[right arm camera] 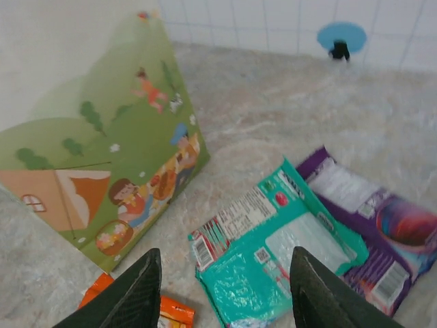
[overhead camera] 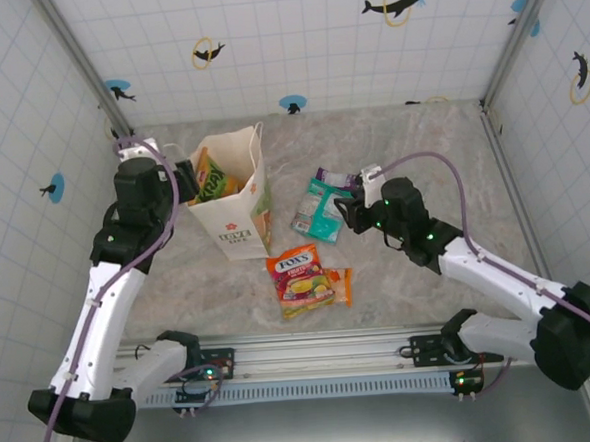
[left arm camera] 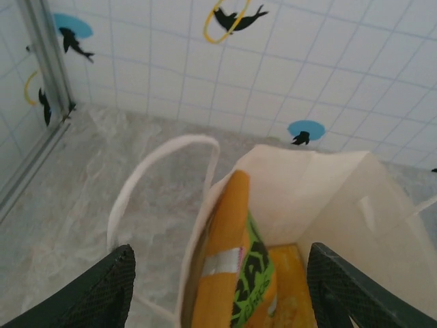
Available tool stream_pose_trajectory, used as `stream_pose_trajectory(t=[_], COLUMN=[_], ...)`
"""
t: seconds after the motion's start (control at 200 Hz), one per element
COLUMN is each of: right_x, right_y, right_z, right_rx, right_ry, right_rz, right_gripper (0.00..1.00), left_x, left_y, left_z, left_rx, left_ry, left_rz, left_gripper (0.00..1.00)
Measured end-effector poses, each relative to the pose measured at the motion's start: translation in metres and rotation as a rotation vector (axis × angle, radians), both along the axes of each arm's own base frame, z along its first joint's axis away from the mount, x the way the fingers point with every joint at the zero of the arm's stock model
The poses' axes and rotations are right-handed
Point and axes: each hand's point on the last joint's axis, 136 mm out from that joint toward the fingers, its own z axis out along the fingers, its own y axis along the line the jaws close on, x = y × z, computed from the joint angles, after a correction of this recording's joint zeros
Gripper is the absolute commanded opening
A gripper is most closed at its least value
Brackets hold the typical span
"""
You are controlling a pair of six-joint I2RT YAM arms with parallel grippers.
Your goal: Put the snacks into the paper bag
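One teal glossy flat packet [right arm camera: 273,253] lies just ahead of the open right fingers [right arm camera: 136,294] (nearer arm); left fingers [left arm camera: 102,287] also open.

White arms [overhead camera: 98,311] with black joints [overhead camera: 139,190], mauve cables [overhead camera: 442,160] — dark textured fingers [left arm camera: 113,288]

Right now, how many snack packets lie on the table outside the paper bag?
4: teal packet and purple packet, overlapping, right of the paper bag; red FOX'S packet and orange packet together toward the near edge. It may hide others.
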Motion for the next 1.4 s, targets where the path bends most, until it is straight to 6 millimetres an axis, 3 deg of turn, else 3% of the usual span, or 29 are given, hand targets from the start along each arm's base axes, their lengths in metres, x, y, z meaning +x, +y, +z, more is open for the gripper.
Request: stream_pose_trajectory(t=[0.175, 0.4, 0.5, 0.896, 1.241, 1.401], right_x=[0.012, 0.004, 0.008, 0.023, 0.030, 0.034], right_y=[-0.008, -0.006, -0.008, 0.004, 0.012, 0.015], right_z=[-0.045, -0.106, -0.123, -0.150, -0.160, -0.168], right_rx=[0.139, 0.268, 0.296, 0.388, 0.440, 0.462], right_ry=[0.288, 0.533, 0.587, 0.656, 0.672, 0.682], right_rz=[-0.132, -0.240, -0.285, -0.304, -0.304, -0.313], right_gripper=[0.48, 0.48, 0.48, 0.48, 0.44, 0.36], left_x=[0.002, 0.005, 0.004, 0.006, 0.006, 0.006], left_y=[0.021, 0.018, 0.017, 0.009, -0.001, -0.003], left_z=[-0.012, -0.031, -0.035, -0.057, -0.058, -0.057], left_rx=[-0.104, -0.198, -0.224, -0.301, -0.340, -0.350], left_ry=[0.058, 0.122, 0.134, 0.188, 0.187, 0.185], left_rz=[0.030, -0.006, -0.010, -0.047, -0.098, -0.104], left_gripper=[0.70, 0.70, 0.70, 0.60, 0.58, 0.58])
